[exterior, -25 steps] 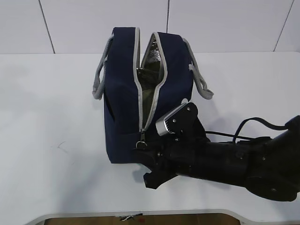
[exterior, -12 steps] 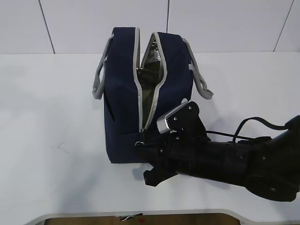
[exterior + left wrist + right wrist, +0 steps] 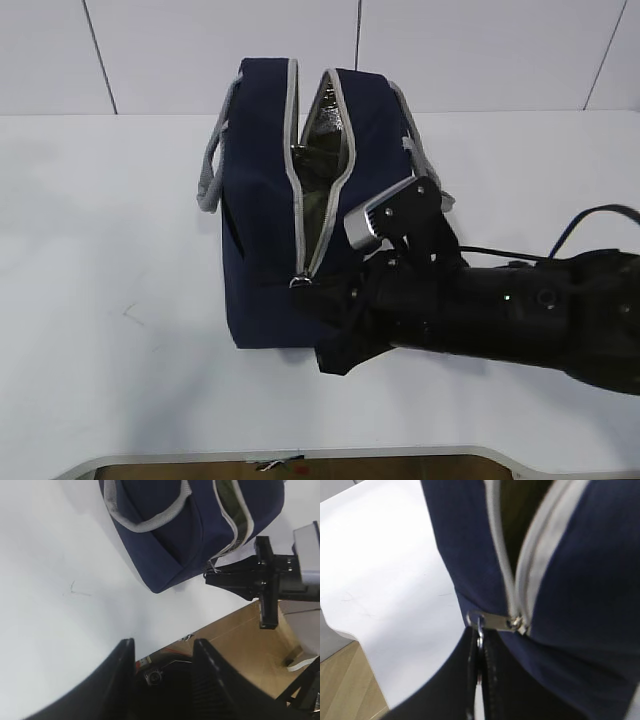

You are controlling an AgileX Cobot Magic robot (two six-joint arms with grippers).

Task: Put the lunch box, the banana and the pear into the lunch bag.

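The navy lunch bag (image 3: 262,200) stands on the white table with its grey zipper parted along the top and down the near end. My right gripper (image 3: 312,292) is shut on the zipper's ring pull (image 3: 480,629), just below the slider (image 3: 496,622), at the bag's near end (image 3: 580,595). A dull green surface (image 3: 318,212) shows inside the opening; I cannot tell whether it is the lunch box. The banana and the pear are hidden or out of view. My left gripper (image 3: 162,647) is open and empty.
The bag's grey strap handles (image 3: 212,165) hang off both sides. Silver lining (image 3: 326,125) shows inside the far part of the opening. The table's front edge (image 3: 300,455) runs close below my right arm. The white table (image 3: 110,250) lies to the left of the bag.
My right gripper has risen a little at the bag's near end with the ring pull in it, but the slider is still at the zipper's bottom end. The arm has lifted. The bag has stayed put.
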